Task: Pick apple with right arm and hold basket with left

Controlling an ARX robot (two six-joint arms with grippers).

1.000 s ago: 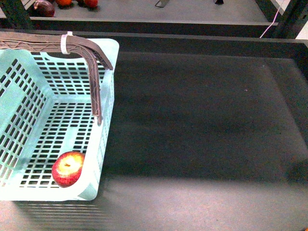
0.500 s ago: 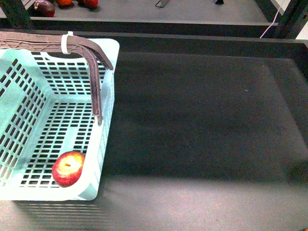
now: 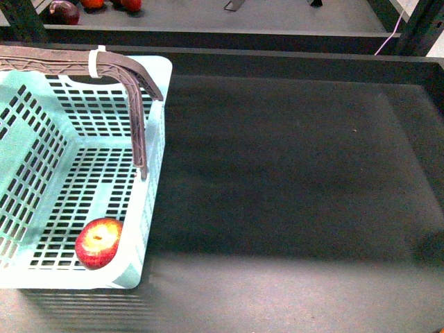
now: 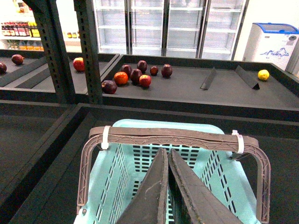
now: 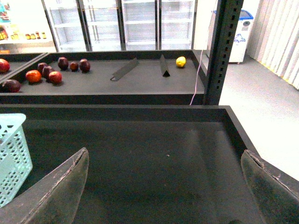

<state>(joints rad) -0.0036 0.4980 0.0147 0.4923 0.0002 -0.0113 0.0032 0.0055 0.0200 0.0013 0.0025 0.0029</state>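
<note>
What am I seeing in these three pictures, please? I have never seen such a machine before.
It is a robot with two arms. One camera sits on its body and looks down at a dark shelf surface. There stands a light aqua slotted plastic basket, with a shiny red apple inside, near its front corner. The other two cameras sit on the wrists. The left gripper hangs above the basket's brownish-grey handle, jaws shut and empty. The right gripper has its jaws wide open over the bare surface. Nothing is held.
</note>
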